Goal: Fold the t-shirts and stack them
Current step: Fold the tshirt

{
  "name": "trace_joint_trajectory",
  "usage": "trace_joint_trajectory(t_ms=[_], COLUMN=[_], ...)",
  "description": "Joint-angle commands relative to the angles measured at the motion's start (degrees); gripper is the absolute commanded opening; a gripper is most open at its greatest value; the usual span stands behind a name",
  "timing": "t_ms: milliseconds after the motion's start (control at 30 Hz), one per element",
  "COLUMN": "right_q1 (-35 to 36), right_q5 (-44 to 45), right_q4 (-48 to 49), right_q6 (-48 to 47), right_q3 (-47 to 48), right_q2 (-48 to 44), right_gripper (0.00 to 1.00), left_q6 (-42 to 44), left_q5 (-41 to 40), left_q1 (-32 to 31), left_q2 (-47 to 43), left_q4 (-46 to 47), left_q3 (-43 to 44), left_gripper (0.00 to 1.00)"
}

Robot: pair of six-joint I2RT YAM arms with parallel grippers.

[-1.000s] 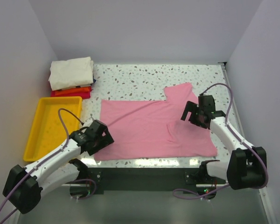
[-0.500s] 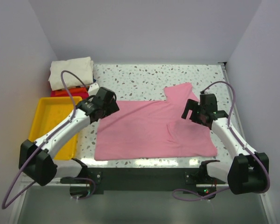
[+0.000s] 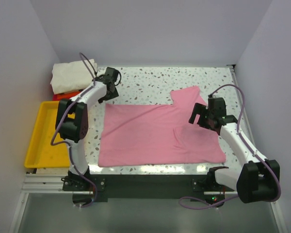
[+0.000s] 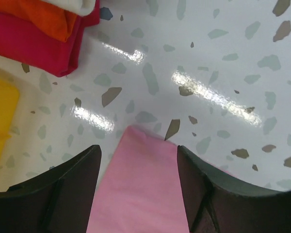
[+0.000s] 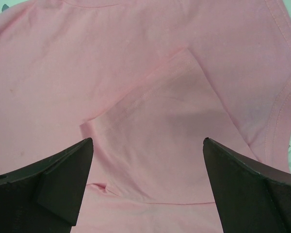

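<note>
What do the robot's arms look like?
The left arm and right arm are smooth white tubes with chunky black joints. A thin lilac cable loops along each one. The left gripper and right gripper are black, each with two plain wedge-shaped fingers.

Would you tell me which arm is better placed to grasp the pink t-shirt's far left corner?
Left, probably: the left gripper is open directly over that corner of the pink t-shirt, while the right gripper hovers over its opposite side.
</note>
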Motion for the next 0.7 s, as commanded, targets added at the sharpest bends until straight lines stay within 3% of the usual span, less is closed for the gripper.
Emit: trace_joint_trajectory(t_ms=[0, 433, 533, 667], right_q1=[-0.1, -0.1, -0.1, -0.1], right_q5=[0.5, 0.2, 0.1, 0.1], right_q4=[0.6, 1.6, 1.7, 1.6], right_q6=[-0.9, -0.7, -0.7, -0.8], right_q3=[0.3, 0.0, 0.0, 0.1], right_q2=[-0.9, -0.1, 0.5, 0.7], right_gripper=[0.98, 0.99, 0.99, 0.99], left_q6=[1.6, 2.3, 2.1, 1.6], left_q5=[-0.9, 5.3, 6.1, 6.2], left_q1=[1.7, 4.0, 4.2, 4.4], left_q2=[2.1, 7.7, 7.8, 7.9], left_q4=[0.2, 6.9, 7.9, 8.0], left_q3=[3.5, 1.3, 0.1, -1.4], left_gripper=[0.67, 0.48, 0.4, 0.14])
